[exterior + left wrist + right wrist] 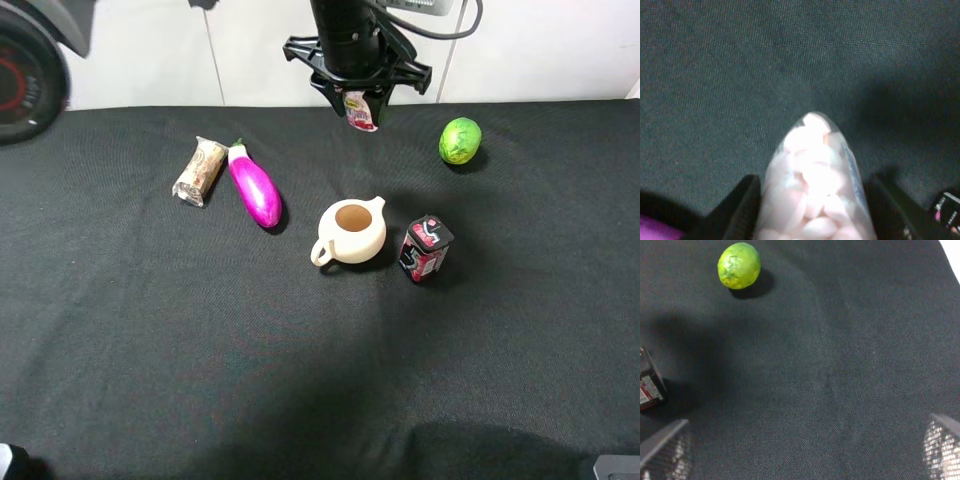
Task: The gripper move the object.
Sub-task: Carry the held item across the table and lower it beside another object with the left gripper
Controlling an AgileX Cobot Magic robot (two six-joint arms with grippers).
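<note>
The object, a small clear bottle [360,111] with a pink-red and white label, hangs in my left gripper [357,98] above the far middle of the black table. In the left wrist view the bottle [812,185] shows pale pink contents and sits between the two black fingers [745,202], clear of the cloth below. Its cap is hidden. My right gripper [802,452] is open and empty, with its fingers wide apart over bare cloth. It does not show in the exterior high view.
A cream teapot [352,232] stands mid-table with a dark red-black carton [425,247] to its right. A purple eggplant [255,186] and a wrapped roll [200,170] lie to the left. A green lime [460,140] lies at the far right and shows in the right wrist view [739,265].
</note>
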